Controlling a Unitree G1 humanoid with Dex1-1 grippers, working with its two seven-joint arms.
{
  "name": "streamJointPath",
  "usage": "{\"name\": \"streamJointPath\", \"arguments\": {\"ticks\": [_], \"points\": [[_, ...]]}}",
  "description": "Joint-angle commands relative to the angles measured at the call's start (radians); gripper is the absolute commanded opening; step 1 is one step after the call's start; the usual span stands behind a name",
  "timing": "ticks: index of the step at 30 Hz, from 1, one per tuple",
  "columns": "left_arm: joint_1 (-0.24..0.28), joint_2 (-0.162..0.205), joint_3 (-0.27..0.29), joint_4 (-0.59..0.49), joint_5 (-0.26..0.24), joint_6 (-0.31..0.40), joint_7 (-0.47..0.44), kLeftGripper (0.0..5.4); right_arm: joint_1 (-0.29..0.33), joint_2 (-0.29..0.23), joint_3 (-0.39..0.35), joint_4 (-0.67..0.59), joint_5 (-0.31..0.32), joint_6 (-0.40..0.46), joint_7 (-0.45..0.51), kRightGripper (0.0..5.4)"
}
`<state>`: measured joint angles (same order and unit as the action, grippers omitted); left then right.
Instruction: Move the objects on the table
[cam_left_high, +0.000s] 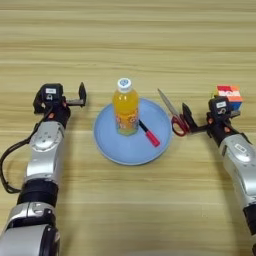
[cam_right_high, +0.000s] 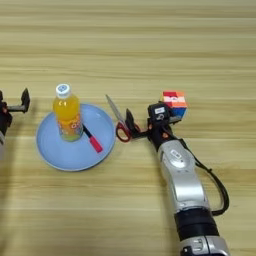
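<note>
I see my right gripper (cam_right_high: 146, 122) spread open, empty, between the red-handled scissors (cam_right_high: 120, 123) on its left and the puzzle cube (cam_right_high: 174, 100) just behind-right. Juice bottle (cam_left_high: 125, 106) and pen (cam_left_high: 149, 134) sit on the blue plate (cam_left_high: 111, 143). Left gripper (cam_left_high: 64, 99) open, parked left of plate.

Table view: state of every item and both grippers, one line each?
orange-juice bottle: upright on the plate, cap on.
pen: lying on the plate beside the bottle.
scissors: closed, lying at the plate's right rim.
puzzle cube: on the table, behind the right gripper.
plate: flat on the table.
left gripper: open, empty.
right gripper: open, between scissors and cube.
</note>
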<state>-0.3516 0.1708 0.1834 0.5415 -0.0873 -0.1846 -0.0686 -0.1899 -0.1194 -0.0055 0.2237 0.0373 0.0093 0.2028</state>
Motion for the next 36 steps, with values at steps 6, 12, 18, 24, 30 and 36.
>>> {"name": "streamJointPath", "arguments": {"ticks": [6, 12, 18, 24, 30, 36], "points": [[0.019, -0.038, 0.012, -0.166, -0.093, -0.137, -0.071, 5.4, -0.022, 0.005, -0.003, 0.023, 0.002, -0.012, -0.005, 5.38], [0.063, -0.069, -0.02, -0.335, -0.147, -0.113, -0.113, 5.4, -0.025, 0.008, 0.001, 0.029, -0.004, -0.011, -0.007, 5.38], [0.147, -0.113, -0.158, -0.576, -0.119, 0.036, -0.112, 5.4, -0.029, 0.01, 0.004, 0.037, -0.009, -0.012, -0.007, 5.38], [0.21, -0.12, -0.256, -0.625, -0.086, 0.117, -0.139, 5.4, -0.031, 0.016, 0.008, 0.04, -0.013, -0.013, -0.013, 5.38], [0.237, -0.113, -0.293, -0.616, -0.051, 0.139, -0.151, 5.4, -0.031, 0.018, 0.009, 0.038, -0.014, -0.012, -0.014, 5.38], [0.245, -0.109, -0.317, -0.563, -0.021, 0.146, -0.167, 5.4, -0.029, 0.017, 0.012, 0.035, -0.013, -0.011, -0.016, 5.38]]}}
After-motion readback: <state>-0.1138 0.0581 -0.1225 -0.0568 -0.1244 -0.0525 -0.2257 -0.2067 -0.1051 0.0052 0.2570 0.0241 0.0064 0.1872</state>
